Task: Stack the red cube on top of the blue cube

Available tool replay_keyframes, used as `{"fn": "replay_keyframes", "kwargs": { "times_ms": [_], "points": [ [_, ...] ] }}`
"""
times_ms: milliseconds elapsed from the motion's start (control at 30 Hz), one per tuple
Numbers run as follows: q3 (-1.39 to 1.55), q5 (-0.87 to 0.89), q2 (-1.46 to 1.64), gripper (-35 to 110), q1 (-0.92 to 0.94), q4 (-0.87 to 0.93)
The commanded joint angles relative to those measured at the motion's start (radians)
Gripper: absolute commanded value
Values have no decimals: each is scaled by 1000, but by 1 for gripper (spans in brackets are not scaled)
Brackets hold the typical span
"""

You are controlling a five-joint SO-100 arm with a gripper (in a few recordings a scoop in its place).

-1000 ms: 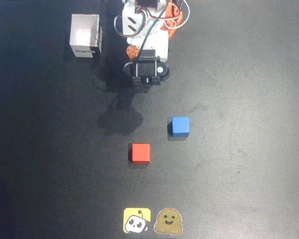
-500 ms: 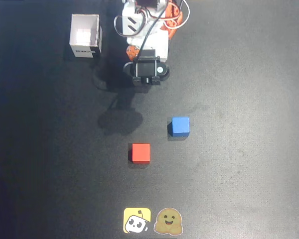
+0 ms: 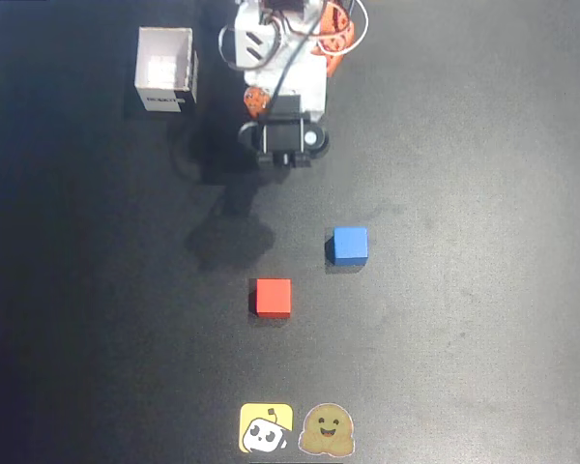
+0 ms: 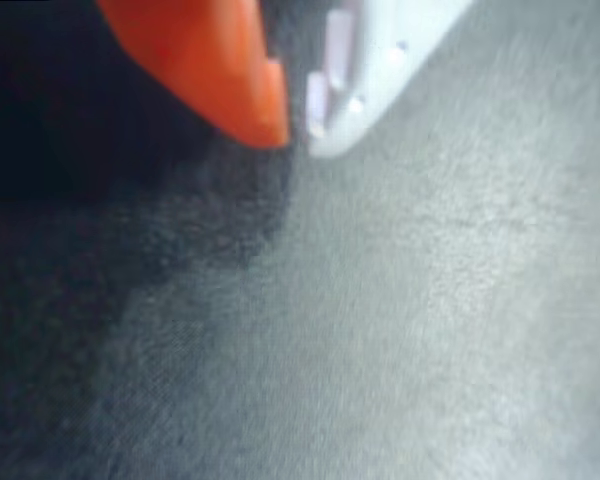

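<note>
Overhead view: a dark, near-black matte table [image 3: 483, 367] w/ a white-and-orange robot arm [image 3: 280, 68] at top centre, folded close to its base. The arm's black wrist block sits just below the white body, approx. above the arm's own shadow on the table.

Small matte red-orange cube [image 3: 273, 298] rests flat on the table, a little below and left of picture centre. Small matte blue cube [image 3: 350, 246], same size, rests flat up and to the right of it. The 2 cubes are near each other but apart, not touching, not stacked. Both lie well below the arm, nothing gripping them.

White open-topped cardboard box [image 3: 165, 70] stands at upper left, beside the arm, w/ a dark label strip on its lower face. At the bottom edge, centre, 2 flat stickers lie side by side: a yellow square sticker w/ a white cartoon figure [image 3: 266, 428] and a brown blob-shaped smiling sticker [image 3: 327, 430].

Wrist view, blurry: the gripper [image 4: 298, 128] shows at top, w/ an orange finger [image 4: 215, 60] on the left and a white finger [image 4: 365, 70] on the right. Their tips are pressed together or nearly so, w/ nothing between them, i.e. clenched and empty. Below them, bare grey-black table surface, darker on the left side.
</note>
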Motion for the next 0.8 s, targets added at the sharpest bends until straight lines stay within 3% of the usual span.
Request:
{"fn": "replay_keyframes", "kwargs": {
  "times_ms": [0, 233, 467, 767],
  "points": [
    [-160, -6, -169, 0, 5, -18],
    [-206, -2, -304, 0, 9, -107],
    [-497, -2, -692, 0, 12, -107],
    [-669, 9, -919, 0, 11, -140]
  ]
}}
